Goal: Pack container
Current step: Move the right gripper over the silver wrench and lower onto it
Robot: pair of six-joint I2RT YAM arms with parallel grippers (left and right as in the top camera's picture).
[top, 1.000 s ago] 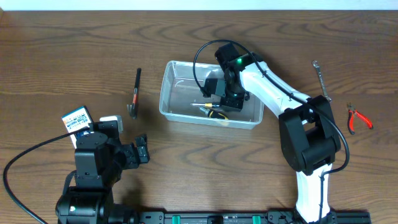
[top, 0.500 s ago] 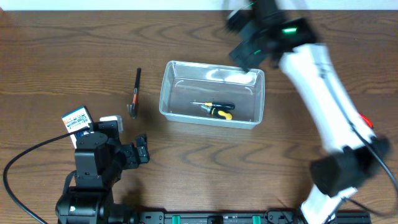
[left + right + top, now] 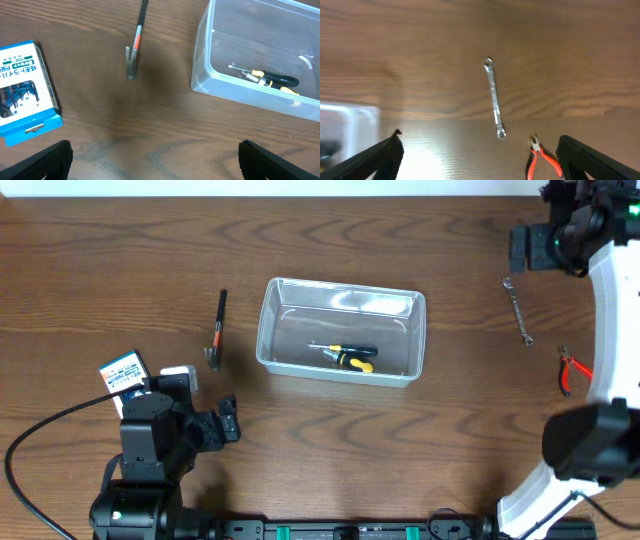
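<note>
The clear plastic container point(image 3: 265, 330) stands mid-table with a yellow-and-black screwdriver point(image 3: 345, 356) lying inside it. From the left wrist, the container's wall point(image 3: 200, 70) and the screwdriver point(image 3: 267, 80) appear at the upper right. My left gripper point(image 3: 228, 425) is open and empty well above the table's near left point(image 3: 160, 165). Far to the right, my right gripper point(image 3: 527, 247) hangs open and empty above a silver wrench point(image 3: 517, 310). In the right wrist view, the wrench point(image 3: 493, 97) lies ahead of that gripper point(image 3: 480, 160).
A small hammer point(image 3: 218, 330) lies left of the container, also visible from the left wrist point(image 3: 136, 45). A blue-and-white card packet point(image 3: 124, 371) sits by the left arm. Red-handled pliers point(image 3: 572, 368) lie near the right edge, below the wrench.
My right gripper has let go of the screwdriver inside the container, opened, and swung up and away to the far right above the wrench. The left arm has not moved.
</note>
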